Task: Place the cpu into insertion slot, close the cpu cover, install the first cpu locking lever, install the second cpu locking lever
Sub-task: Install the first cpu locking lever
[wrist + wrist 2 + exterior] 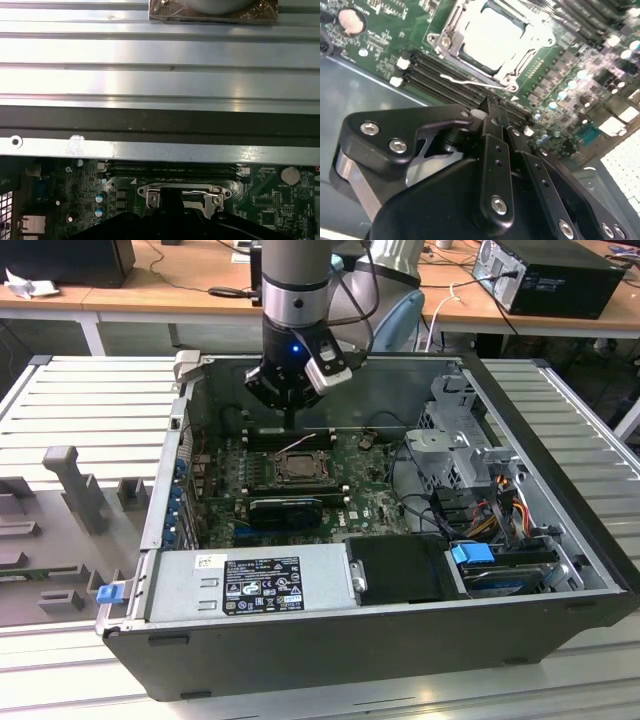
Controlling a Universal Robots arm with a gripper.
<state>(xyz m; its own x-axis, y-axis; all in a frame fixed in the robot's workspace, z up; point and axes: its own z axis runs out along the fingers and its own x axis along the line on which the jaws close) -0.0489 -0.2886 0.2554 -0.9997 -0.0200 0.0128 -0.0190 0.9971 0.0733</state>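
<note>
With the cpu (492, 35) seated in the insertion slot (272, 478) and the cpu cover (540, 40) lying shut over it, the empty hand (489, 107) hovers with fingers pressed together just beside the wire locking lever (470, 81), probably closed to serve as a narrow pusher.

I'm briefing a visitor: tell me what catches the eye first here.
The black robot hand hangs inside the open dark-grey computer case, low over the green motherboard. In the second wrist view, just beyond its tip, a pale silver square chip sits in the metal-rimmed square socket, a thin wire lever alongside.
</note>
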